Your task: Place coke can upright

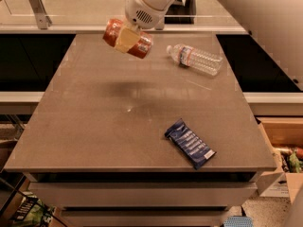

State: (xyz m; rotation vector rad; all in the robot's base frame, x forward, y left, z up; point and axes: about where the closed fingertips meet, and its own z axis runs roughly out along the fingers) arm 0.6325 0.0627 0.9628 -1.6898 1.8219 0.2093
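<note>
Coke can, small, orange-red aluminium, is up in the air over the far-left part of the grey-brown rectangular table, its shadow on the top below. Off the table's right edge, an open cardboard box holds reddish and green things I cannot make out. A clear plastic water bottle with a red-and-white label lies on its side at the far right; its contents I cannot tell. A dark blue snack packet lies front right. The white arm's gripper pinches the Coke can across its middle from above, the can tilted sideways, left end higher.
</note>
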